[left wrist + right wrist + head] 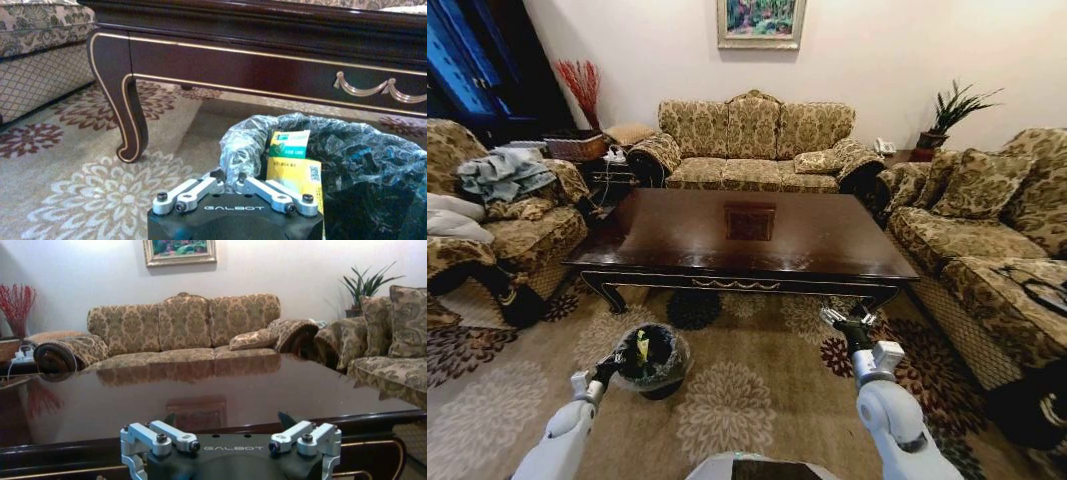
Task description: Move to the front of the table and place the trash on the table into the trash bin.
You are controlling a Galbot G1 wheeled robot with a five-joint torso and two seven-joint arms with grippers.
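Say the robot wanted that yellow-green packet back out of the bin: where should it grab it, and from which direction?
The packet is probably best pinched by its top edge, coming straight down from above. It stands upright against the bag lining the bin, with its top near the rim and crinkled plastic crowding its sides. The left tool hangs right beside it.

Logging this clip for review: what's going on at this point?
The robot stands in front of the table, whose glossy top looks bare of trash. Its left tool is at the rim of the trash bin on the carpet, fingers drawn together, pinching the rim; a yellow-green wrapper stands inside the bag-lined bin. The right tool is open and empty, raised by the table's near front edge. The clearing looks done or nearly so.
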